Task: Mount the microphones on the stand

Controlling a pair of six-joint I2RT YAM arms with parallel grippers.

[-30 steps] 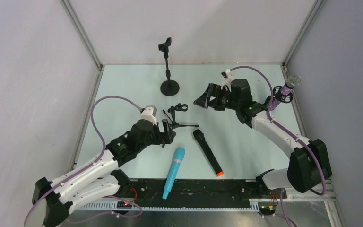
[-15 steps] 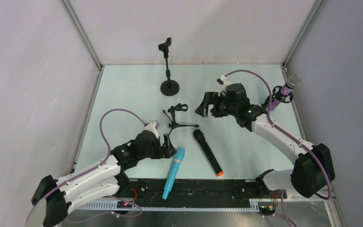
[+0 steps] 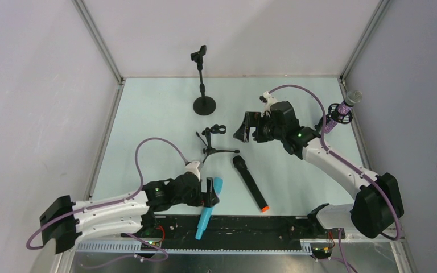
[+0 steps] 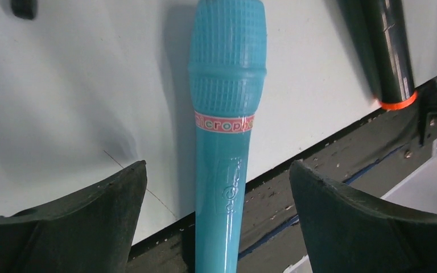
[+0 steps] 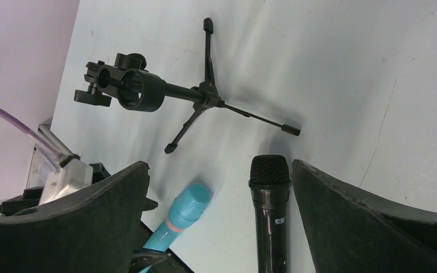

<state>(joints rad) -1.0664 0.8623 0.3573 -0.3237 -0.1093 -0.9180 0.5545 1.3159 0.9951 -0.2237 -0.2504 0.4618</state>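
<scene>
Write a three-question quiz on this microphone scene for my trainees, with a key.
1. True or false: the tripod stand holds no microphone.
2. Which microphone lies under the open left gripper? A purple, B cyan, C black.
3. How many microphones lie flat on the table?
Key: 1 true; 2 B, the cyan microphone; 3 two.

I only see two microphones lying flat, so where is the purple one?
In the overhead view, the purple microphone sits tilted in a black clip at the table's right edge, just right of the right arm.
</scene>
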